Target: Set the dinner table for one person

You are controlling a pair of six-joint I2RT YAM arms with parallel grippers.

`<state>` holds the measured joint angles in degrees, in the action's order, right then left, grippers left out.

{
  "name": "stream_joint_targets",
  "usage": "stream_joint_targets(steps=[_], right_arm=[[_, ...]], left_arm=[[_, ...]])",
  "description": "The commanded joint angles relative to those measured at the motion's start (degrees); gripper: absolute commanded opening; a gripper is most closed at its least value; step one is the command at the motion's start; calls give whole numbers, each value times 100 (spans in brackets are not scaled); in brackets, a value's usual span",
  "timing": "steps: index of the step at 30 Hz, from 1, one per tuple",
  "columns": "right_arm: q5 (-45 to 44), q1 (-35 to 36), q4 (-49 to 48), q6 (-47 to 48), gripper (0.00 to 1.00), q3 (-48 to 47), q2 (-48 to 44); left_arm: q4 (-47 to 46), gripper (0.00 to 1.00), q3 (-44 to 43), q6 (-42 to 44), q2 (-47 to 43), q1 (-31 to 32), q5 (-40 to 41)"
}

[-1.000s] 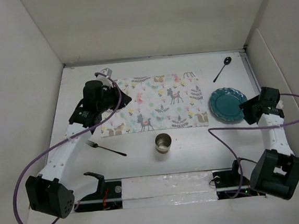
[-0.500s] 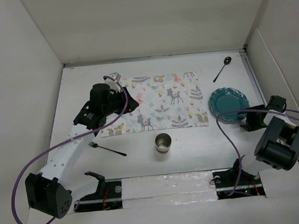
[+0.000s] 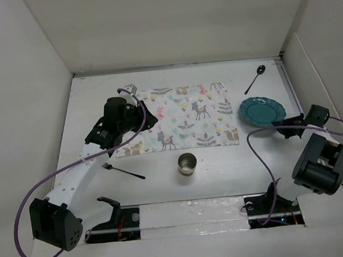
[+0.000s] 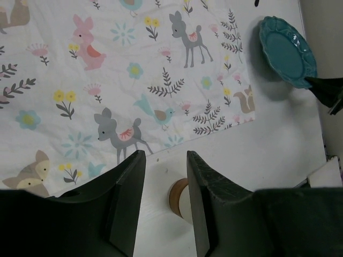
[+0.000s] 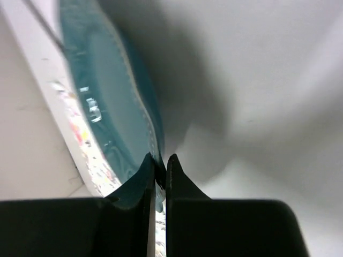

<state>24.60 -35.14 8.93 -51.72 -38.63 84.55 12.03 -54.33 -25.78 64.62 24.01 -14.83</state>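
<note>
Your right gripper (image 5: 160,164) is clamped on the rim of the plate (image 3: 261,110), which is tilted, its gripped edge off the table (image 3: 223,172), just right of the mat (image 3: 182,116). I think it takes the thin edge so the plate can be drawn onto the mat. Your left gripper (image 4: 164,159) hangs over the mat's left part, fingers apart and empty, perhaps ready to keep the cloth from sliding. Cup (image 3: 187,164), fork (image 3: 122,170) and spoon (image 3: 254,80) lie off the mat.

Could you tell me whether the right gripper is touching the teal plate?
Touching. The right wrist view shows the right gripper with both fingers pinched on the rim of the plate, with no gap visible.
</note>
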Motion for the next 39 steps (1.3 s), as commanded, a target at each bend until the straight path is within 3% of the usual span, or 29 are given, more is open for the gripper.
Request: stream_joint_targets(steps=[1,6,13,16,18,19,20,26,34,39], right_arm=[[-1123,-20,758,-93,0,-126,-517],[-1362,427,1357,118,0,-1364,-1389],[-1265,1842,926,188,0,-2666,-1898],[-669,2457,742,216,0,-2930,-1794],[118,2782,70,41,0,-2835,-1504],[359,3410,-605,-247,0,-2677,-1138],[405,3861,-803,-337,0,-2693,-812],[783,5022,-1287,-426,0,-3238,245],[1152,5701,-1913,-725,0,-3800,1606],[1029,5702,-2026,-751,0,-3801,1906]], left_arm=[[-192,34,-78,-32,-187,-2,164],[-43,35,-482,3,-99,-2,358],[185,42,-1378,91,209,-2,419],[185,45,-1546,108,218,-2,481],[246,47,-1721,170,270,-2,612],[369,48,-1983,248,349,-132,622],[431,48,-2142,301,367,-203,630],[642,51,-2433,442,429,-274,841],[686,51,-2038,381,165,-274,955],[730,51,-1863,381,69,-274,1026]])
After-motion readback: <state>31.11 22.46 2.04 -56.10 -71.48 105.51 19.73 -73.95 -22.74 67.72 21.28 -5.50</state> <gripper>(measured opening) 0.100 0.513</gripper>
